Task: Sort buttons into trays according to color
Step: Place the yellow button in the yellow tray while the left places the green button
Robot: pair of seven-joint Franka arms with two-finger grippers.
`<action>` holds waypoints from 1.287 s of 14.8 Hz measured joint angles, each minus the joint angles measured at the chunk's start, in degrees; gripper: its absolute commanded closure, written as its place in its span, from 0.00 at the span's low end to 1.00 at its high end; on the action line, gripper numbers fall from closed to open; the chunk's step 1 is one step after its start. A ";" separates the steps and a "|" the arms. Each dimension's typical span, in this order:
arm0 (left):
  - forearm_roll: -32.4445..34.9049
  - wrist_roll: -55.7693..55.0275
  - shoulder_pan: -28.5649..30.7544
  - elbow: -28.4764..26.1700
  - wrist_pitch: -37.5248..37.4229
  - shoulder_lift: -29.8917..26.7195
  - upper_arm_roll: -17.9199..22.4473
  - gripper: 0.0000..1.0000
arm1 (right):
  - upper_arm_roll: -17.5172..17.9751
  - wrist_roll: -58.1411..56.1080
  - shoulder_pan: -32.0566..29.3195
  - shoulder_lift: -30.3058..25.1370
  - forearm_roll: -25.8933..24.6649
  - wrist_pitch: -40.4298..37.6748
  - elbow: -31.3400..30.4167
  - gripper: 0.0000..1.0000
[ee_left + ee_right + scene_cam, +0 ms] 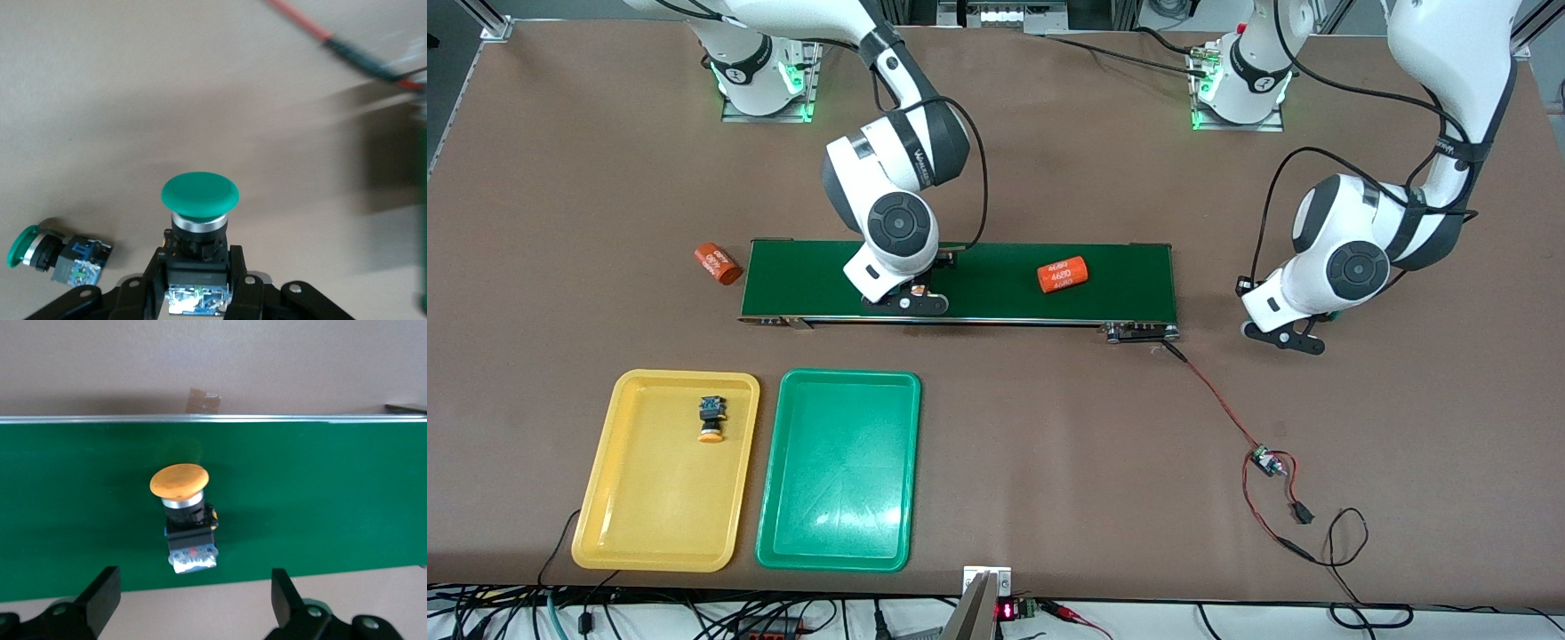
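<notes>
Progress: one of four buttons sorted, as far as the views show. A yellow-capped button lies on its side in the yellow tray, which sits near the front-camera edge of the desk toward the right arm's end. The green tray just beside it holds nothing.

Right gripper hangs over the dark-green conveyor belt, fingers spread wide, with a second yellow-capped button lying on the belt between them, not yet touched. Likely the next pick for the yellow tray.

Left gripper hangs over bare desk past the belt's end, toward the left arm's end of the desk. Its fingers pinch the body of a green-capped button, cap pointing away from the wrist. Another green-capped button lies on its side on the desk nearby (seen in the left wrist view only).

Remaining: one yellow and two green buttons to place. Two orange cylinders, one on the belt and one off its end, are not part of the sort.
</notes>
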 measured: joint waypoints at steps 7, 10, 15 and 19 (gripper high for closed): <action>-10.78 -14.14 -5.15 1.69 -2.35 -0.75 -9.89 0.78 | -0.66 0.11 1.01 -0.12 0.01 7.75 -7.17 0.64; -11.51 -16.08 -8.40 1.30 0.10 0.00 -9.97 0.77 | -1.05 0.12 0.23 -0.14 0.01 7.80 -7.28 0.88; -11.51 -16.21 -9.07 0.20 4.05 2.83 -9.79 0.00 | -2.38 0.13 -0.72 -1.47 0.04 7.88 -6.87 0.98; -11.51 -16.83 -8.83 0.77 5.07 2.86 -9.64 0.00 | -8.54 0.05 -1.56 -3.15 0.03 5.11 -1.50 1.00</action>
